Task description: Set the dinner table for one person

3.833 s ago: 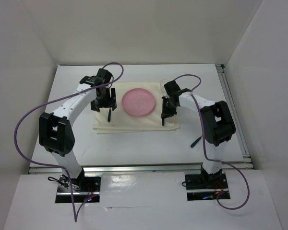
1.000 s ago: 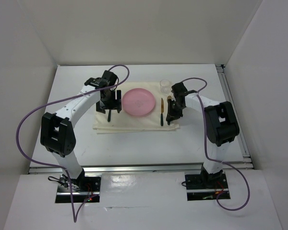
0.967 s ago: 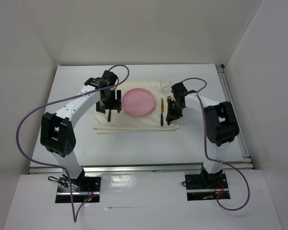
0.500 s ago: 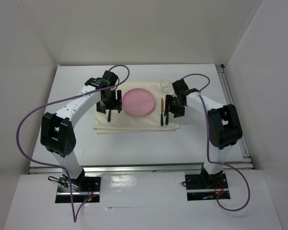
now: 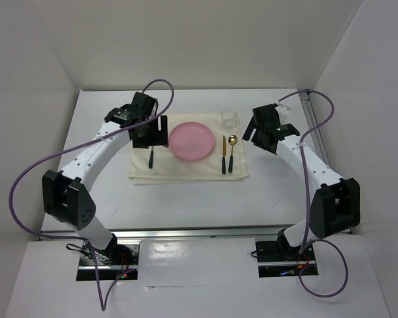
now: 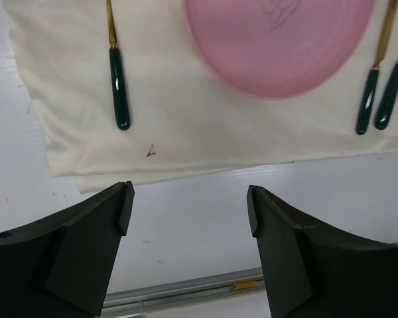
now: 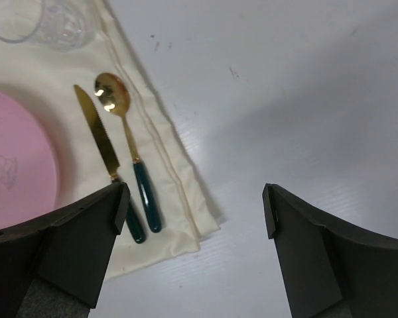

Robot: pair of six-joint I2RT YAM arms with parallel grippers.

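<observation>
Left fingers [image 6: 73, 258] stand apart and empty, just left of the pink plate [image 5: 193, 141]; right fingers [image 7: 73, 238] are also apart and empty, right of the plate over bare white bench [image 5: 186, 199]; the bench carries the cream mat [image 6: 186, 139] under the plate; knife [image 5: 224, 154] and spoon [image 5: 231, 151] lie just right of the plate; glass [image 5: 229, 118] beyond them.

The white dinner table [image 5: 186, 199] carries 1 cream cloth mat [image 5: 186, 169], lying flat.

The dinner table [image 5: 186, 199] is flat, matte white.
</observation>
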